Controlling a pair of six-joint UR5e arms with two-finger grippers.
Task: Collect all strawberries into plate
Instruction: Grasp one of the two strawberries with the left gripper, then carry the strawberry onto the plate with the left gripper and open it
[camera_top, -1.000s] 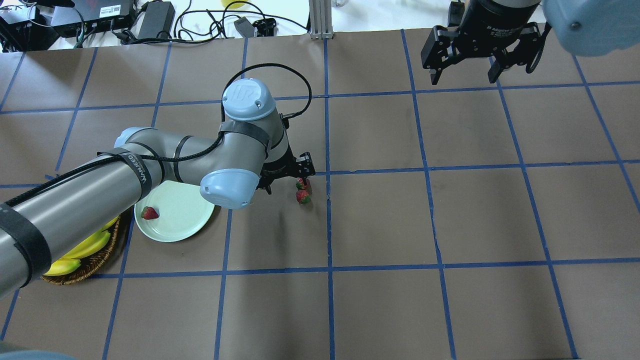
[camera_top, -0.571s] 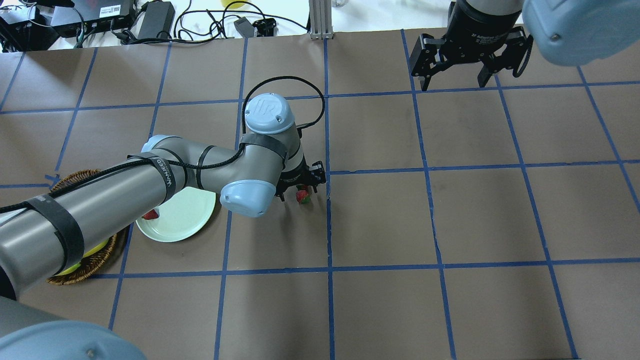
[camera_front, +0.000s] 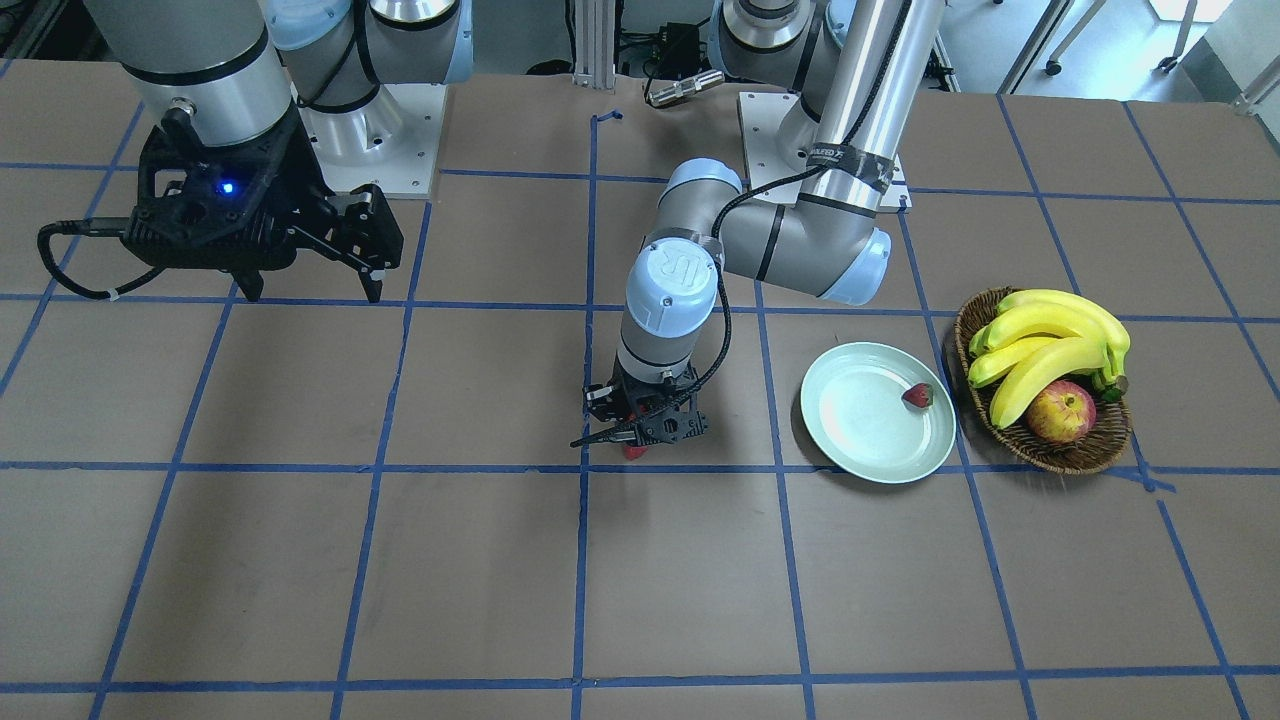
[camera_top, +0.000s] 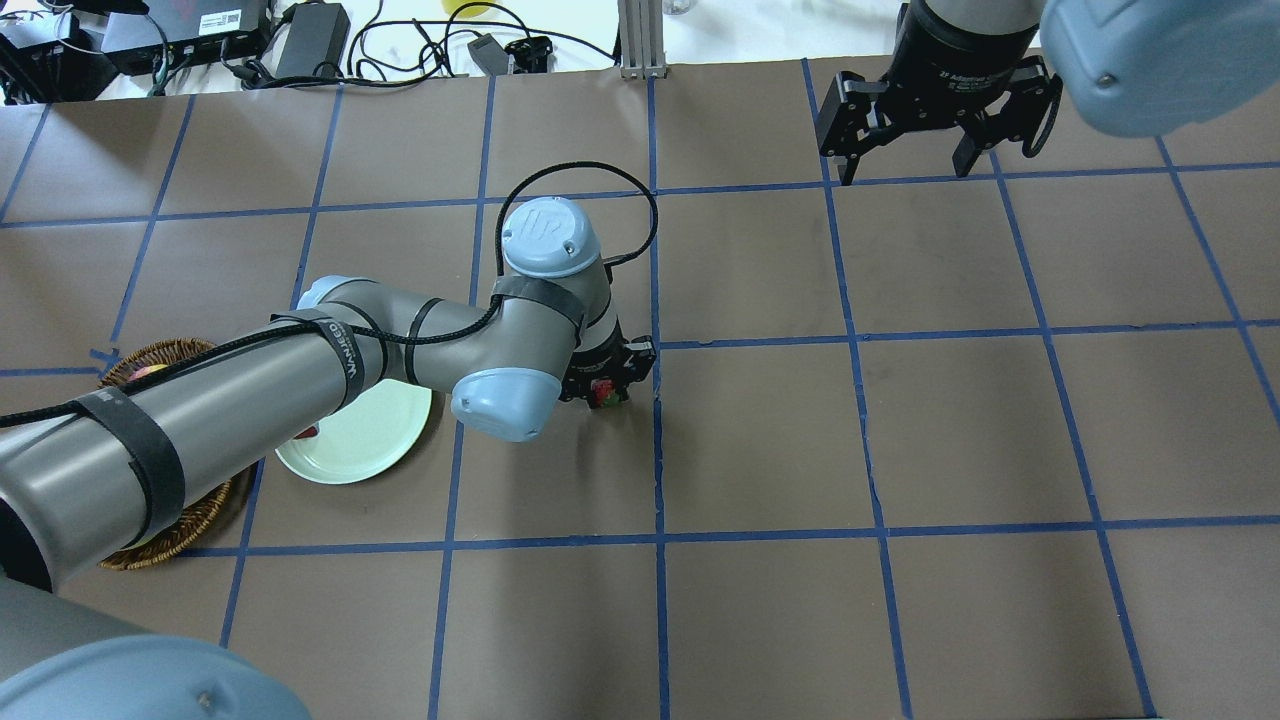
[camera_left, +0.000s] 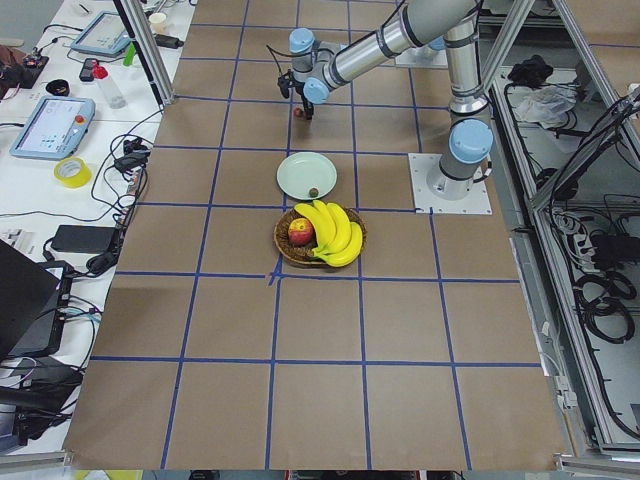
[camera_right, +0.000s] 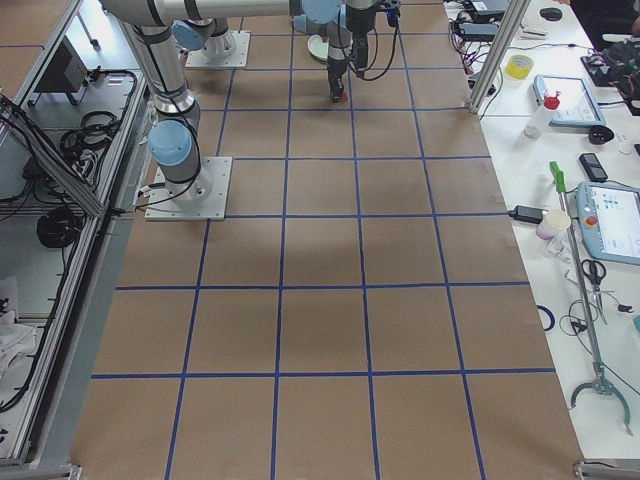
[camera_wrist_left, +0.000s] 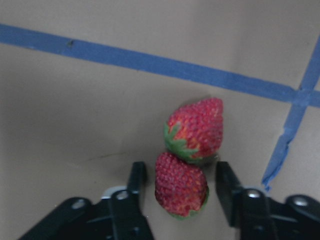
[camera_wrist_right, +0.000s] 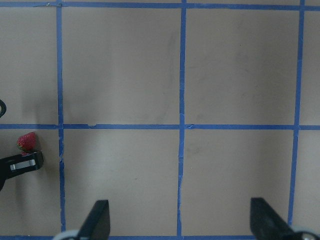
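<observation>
Wicker basket (camera_top: 190, 525) sits just left of the plate (camera_top: 360, 445), which holds one strawberry (camera_front: 917, 396) near that side's rim. Right of the plate, the left gripper (camera_wrist_left: 180, 170) is low over the table, fingers apart on either side of the near strawberry (camera_wrist_left: 181, 186), which touches a second strawberry (camera_wrist_left: 196, 129). Much farther right of the plate, the right gripper (camera_top: 906, 172) hangs with its fingers spread wide.

The left arm (camera_top: 230, 410) stretches forward, the left gripper (camera_wrist_left: 180, 172) pointing straight down, jaws parted. The right gripper (camera_top: 905, 168) hangs spread wide, apparently held high.
</observation>
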